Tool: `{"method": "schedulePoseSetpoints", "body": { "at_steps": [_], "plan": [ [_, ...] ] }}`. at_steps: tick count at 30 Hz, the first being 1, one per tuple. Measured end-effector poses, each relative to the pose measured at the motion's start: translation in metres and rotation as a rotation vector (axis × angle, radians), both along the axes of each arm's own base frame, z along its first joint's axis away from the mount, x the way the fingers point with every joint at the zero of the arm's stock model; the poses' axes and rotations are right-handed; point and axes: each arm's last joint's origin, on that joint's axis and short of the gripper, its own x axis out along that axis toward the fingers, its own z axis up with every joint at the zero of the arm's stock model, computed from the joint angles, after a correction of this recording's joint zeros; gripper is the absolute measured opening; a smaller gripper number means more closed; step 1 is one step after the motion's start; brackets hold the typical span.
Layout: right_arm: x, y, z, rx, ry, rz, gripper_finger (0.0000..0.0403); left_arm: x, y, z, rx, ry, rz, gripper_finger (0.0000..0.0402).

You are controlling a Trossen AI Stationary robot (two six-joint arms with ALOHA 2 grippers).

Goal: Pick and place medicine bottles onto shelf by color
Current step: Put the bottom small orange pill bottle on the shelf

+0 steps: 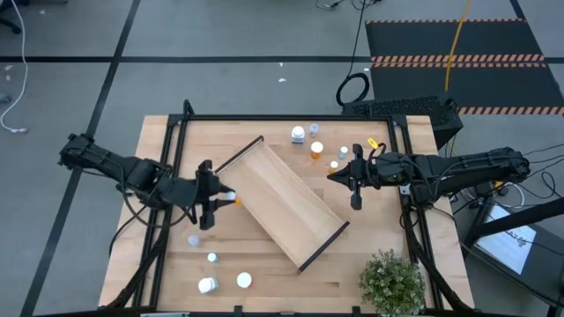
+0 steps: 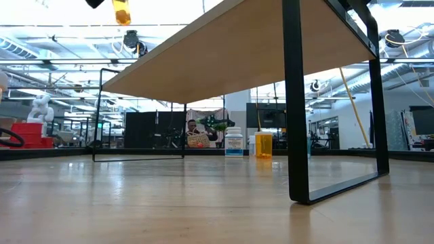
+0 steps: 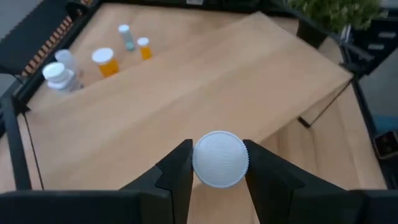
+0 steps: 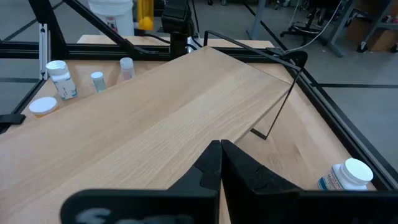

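Observation:
The shelf (image 1: 286, 207) stands askew in the middle of the table on dark end walls (image 2: 296, 102). My left gripper (image 1: 226, 198) hangs beside the shelf's left long edge, shut on an orange medicine bottle (image 2: 122, 11) with a white cap (image 3: 220, 158). My right gripper (image 1: 335, 176) hovers shut and empty to the right of the shelf. Several medicine bottles stand on the table at the far right, among them an orange one (image 1: 317, 151) and a clear one (image 1: 298, 134). Several more stand at the near left (image 1: 208, 284). My left gripper pinches the orange bottle between its two fingers (image 3: 177, 171), which sit on opposite sides of the cap end (image 3: 201, 163). The fingers come from the table's left, slanting down. The bottle is tilted, cap toward the arm, lifted clear of table and shelf.
A black frame (image 1: 291, 117) runs around the far part of the table. A potted plant (image 1: 392, 282) stands at the near right corner. A small yellow object (image 1: 372, 142) lies near the right arm. Bare wood lies between the shelf and the near-left bottles.

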Motion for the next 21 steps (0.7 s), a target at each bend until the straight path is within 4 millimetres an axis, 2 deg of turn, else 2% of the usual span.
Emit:
{"method": "schedulePoseSetpoints", "body": {
  "at_steps": [14, 21],
  "plan": [
    [0.000, 0.000, 0.000, -0.027, 0.002, 0.011, 0.0000, 0.010, 0.046, 0.004, 0.031, -0.002, 0.197, 0.0134],
    [0.000, 0.000, 0.000, -0.032, 0.002, 0.011, 0.0000, 0.024, 0.071, 0.001, 0.058, -0.002, 0.300, 0.0134]
  ]
}}
